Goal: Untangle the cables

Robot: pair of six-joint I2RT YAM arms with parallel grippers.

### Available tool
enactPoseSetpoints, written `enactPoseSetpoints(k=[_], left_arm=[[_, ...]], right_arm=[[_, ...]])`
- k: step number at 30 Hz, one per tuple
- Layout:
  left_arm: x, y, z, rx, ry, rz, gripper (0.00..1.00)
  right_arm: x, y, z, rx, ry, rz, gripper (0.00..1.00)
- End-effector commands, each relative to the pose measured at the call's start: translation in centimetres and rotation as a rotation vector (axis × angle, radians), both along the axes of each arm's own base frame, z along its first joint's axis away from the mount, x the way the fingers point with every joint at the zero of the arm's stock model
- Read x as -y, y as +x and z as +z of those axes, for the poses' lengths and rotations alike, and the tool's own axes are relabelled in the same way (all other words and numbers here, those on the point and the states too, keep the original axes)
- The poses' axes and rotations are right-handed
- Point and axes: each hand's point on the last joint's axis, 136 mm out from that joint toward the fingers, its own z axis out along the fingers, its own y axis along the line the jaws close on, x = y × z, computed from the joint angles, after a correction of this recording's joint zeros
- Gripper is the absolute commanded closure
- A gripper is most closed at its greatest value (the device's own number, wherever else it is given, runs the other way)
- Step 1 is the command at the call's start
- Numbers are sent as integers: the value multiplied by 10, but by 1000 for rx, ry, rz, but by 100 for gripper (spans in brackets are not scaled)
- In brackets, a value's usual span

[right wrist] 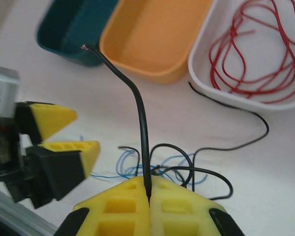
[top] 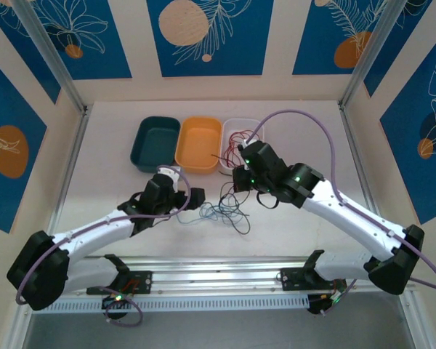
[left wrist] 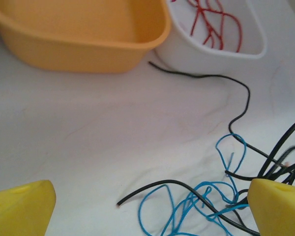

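Right wrist view: my right jaws clamped on black cable (right wrist: 140,118) end | left jaws wide apart | blue-black tangle (left wrist: 201,201) on worktop (left wrist: 88,128) | I judge wire light, thin, slightly springy — best gripped near free ends.

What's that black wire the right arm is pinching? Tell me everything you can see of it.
The black cable is a thin, smooth, flexible strand, plastic-coated by its look. The right arm's yellow fingers are shut on it, pinching it between their tips. It stands out from them nearly straight, then bends left to a free cut end that touches nothing. Behind the fingers its run is hidden; it probably joins the loose tangle of black and blue cables lying on the white table.
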Motion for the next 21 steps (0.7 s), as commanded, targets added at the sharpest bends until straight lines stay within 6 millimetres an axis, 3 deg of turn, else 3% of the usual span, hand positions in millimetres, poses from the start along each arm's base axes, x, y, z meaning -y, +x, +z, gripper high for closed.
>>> enactPoseSetpoints(k=[1,8,13,16,21], left_arm=[[17,-1,27,117,-60,-105,0],[38,-8,62,246,-150,-241,1],[47,-10,78,296,-208,-284,15],[52,-8,79,300,-230,-302,32],[76,-18,86,296,-273,-477,34]], right_arm=[[-8,-1,43,99,105,53,100],[-7,-4,71,168,191,82,100],[-4,-5,71,175,221,80,100],[-4,-6,69,173,242,97,100],[-9,-10,68,166,282,155,100]])
